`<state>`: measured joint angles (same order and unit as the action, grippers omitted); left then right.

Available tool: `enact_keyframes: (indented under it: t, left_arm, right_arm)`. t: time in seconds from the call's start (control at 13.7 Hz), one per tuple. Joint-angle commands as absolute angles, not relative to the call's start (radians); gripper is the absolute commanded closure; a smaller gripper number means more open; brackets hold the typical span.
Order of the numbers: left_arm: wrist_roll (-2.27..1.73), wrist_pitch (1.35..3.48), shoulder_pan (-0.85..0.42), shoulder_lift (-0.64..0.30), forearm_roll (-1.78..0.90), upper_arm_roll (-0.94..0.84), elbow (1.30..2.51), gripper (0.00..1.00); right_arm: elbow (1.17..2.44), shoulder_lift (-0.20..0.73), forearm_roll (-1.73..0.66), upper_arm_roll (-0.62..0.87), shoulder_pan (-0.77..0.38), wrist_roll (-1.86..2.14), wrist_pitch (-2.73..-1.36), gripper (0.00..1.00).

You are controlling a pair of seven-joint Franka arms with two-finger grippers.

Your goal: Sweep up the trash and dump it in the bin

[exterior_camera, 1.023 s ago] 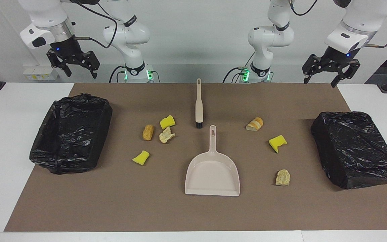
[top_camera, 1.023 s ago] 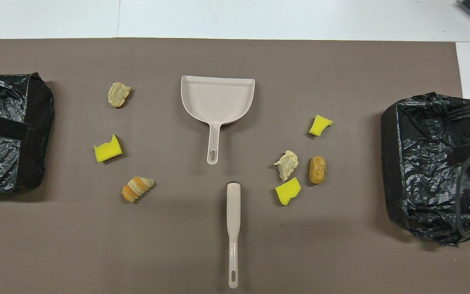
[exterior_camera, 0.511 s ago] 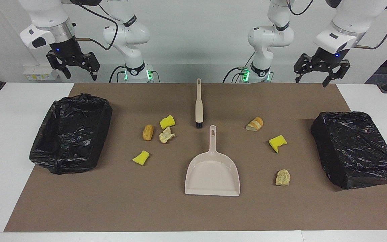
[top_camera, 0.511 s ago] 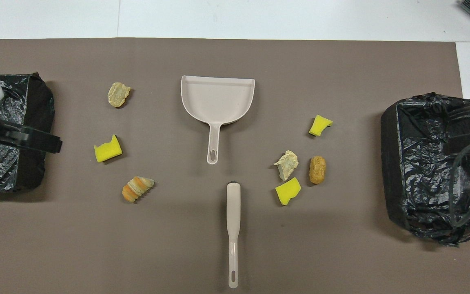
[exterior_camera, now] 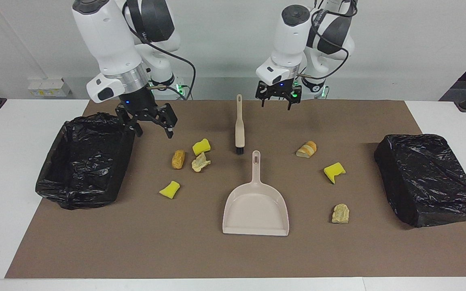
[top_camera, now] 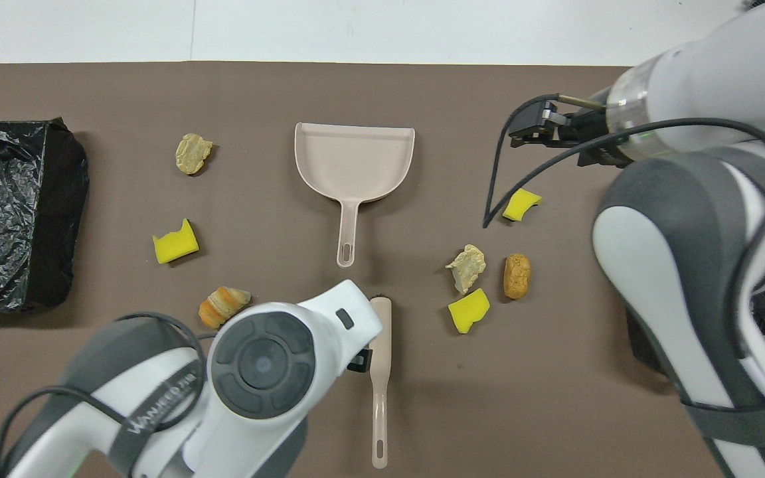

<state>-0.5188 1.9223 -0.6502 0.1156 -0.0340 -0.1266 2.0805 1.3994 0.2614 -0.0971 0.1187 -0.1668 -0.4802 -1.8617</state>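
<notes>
Several pieces of trash lie on the brown mat: yellow sponge chunks (exterior_camera: 201,146) (exterior_camera: 170,189) (exterior_camera: 334,171), bread pieces (exterior_camera: 178,159) (exterior_camera: 306,149) and paper wads (exterior_camera: 200,162) (exterior_camera: 340,213). The beige dustpan (exterior_camera: 256,206) lies in the middle, and the brush (exterior_camera: 239,125) lies nearer to the robots, its bristles toward the pan's handle. An open bin (exterior_camera: 85,159) lined in black sits at the right arm's end. My right gripper (exterior_camera: 154,132) hangs open and empty over the mat between that bin and the nearest scraps. Open too, my left gripper (exterior_camera: 276,106) hovers beside the brush's bristle half.
A second black-bagged bin (exterior_camera: 429,178) sits at the left arm's end of the mat (exterior_camera: 136,242). In the overhead view both arms cover part of the mat; the dustpan (top_camera: 354,162) and brush (top_camera: 380,378) still show there.
Both arms have swung in from the table's ends toward the middle and come lower. The right gripper left the bin's outer side; the left gripper now hangs by the brush. Nothing on the mat moved.
</notes>
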Motion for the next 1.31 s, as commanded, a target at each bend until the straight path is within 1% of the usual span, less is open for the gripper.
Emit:
enact_keyframes:
  t: [0.0, 0.15, 0.22, 0.29, 0.37, 0.44, 0.58, 0.66, 0.8, 0.88, 0.95, 1.02, 1.1, 1.24]
  left_arm:
    - [-0.632, 2.101, -0.768, 0.153, -0.040, -0.107, 2.270, 0.00]
    - [-0.682, 2.167, -0.833, 0.152, -0.040, -0.107, 2.336, 0.00]
    - [-0.686, 2.192, -0.853, 0.143, -0.040, -0.107, 2.347, 0.00]
    - [-0.696, 2.229, -0.871, 0.123, -0.040, -0.109, 2.350, 0.00]
    - [-0.736, 2.265, -0.899, 0.101, -0.038, -0.109, 2.350, 0.04]
    - [-0.771, 2.298, -0.923, 0.088, -0.040, -0.107, 2.350, 0.05]
    - [-0.781, 2.327, -0.931, 0.060, -0.040, -0.109, 2.352, 0.06]
    - [-0.781, 2.327, -0.931, 0.054, -0.040, -0.109, 2.353, 0.12]
    - [-0.779, 2.348, -0.951, 0.005, -0.040, -0.109, 2.353, 0.16]
    - [-0.779, 2.362, -0.951, -0.006, -0.040, -0.107, 2.353, 0.20]
    - [-0.782, 2.359, -0.948, -0.006, -0.040, -0.107, 2.350, 0.37]
    - [-0.794, 2.343, -0.945, -0.006, -0.040, -0.104, 2.347, 0.70]
    - [-0.804, 2.332, -0.939, -0.006, -0.038, -0.103, 2.347, 0.82]
    - [-0.804, 2.306, -0.930, -0.003, -0.032, -0.098, 2.344, 0.85]
  right_arm:
    - [1.321, 0.398, -0.107, 0.164, -0.208, -0.546, -1.916, 0.04]
    - [1.322, 0.449, -0.100, 0.166, -0.256, -0.610, -1.982, 0.00]
    - [1.322, 0.466, -0.100, 0.164, -0.282, -0.615, -1.993, 0.00]
    - [1.325, 0.485, -0.100, 0.164, -0.300, -0.642, -2.009, 0.00]
    - [1.327, 0.503, -0.094, 0.163, -0.331, -0.685, -2.022, 0.00]
    - [1.330, 0.517, -0.072, 0.164, -0.357, -0.710, -2.023, 0.00]
    - [1.362, 0.532, -0.045, 0.164, -0.399, -0.729, -2.042, 0.00]
    - [1.390, 0.535, -0.040, 0.166, -0.402, -0.729, -2.066, 0.00]
    - [1.427, 0.560, -0.022, 0.166, -0.426, -0.730, -2.111, 0.00]
    - [1.428, 0.577, -0.017, 0.166, -0.445, -0.730, -2.123, 0.00]
    - [1.428, 0.584, -0.017, 0.166, -0.449, -0.730, -2.134, 0.00]
    - [1.428, 0.594, -0.012, 0.166, -0.451, -0.726, -2.137, 0.00]
    - [1.437, 0.597, -0.008, 0.166, -0.454, -0.716, -2.135, 0.00]
    - [1.476, 0.592, 0.006, 0.166, -0.463, -0.710, -2.125, 0.00]
